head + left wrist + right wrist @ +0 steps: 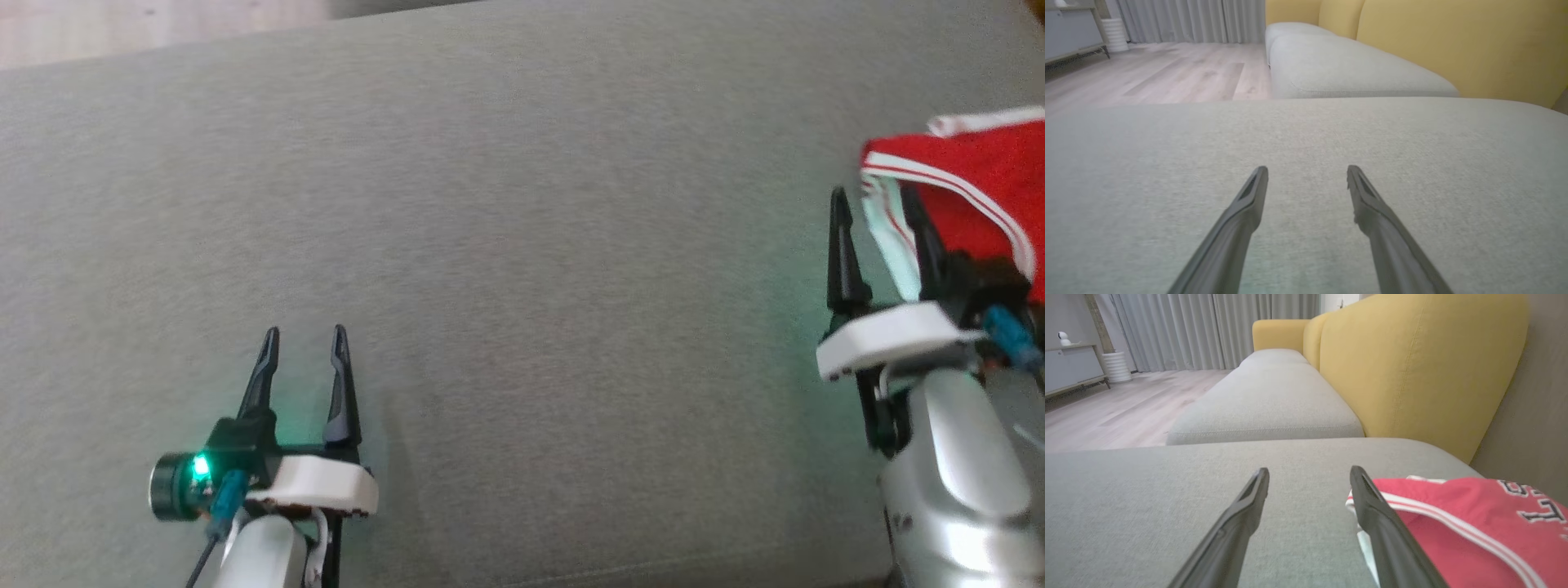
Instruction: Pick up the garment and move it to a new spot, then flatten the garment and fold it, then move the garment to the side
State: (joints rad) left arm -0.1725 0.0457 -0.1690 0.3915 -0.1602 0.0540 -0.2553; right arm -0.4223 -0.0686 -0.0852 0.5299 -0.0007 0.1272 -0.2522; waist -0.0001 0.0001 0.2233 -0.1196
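Head view: garment (980, 175) far right; broad cushion (506, 245) stretches left.

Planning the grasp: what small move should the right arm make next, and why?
Probably nudge the right gripper a little to its right, over the red garment. Its jaws stand open, and the garment lies mostly beyond its right finger, so closing now would catch little cloth.
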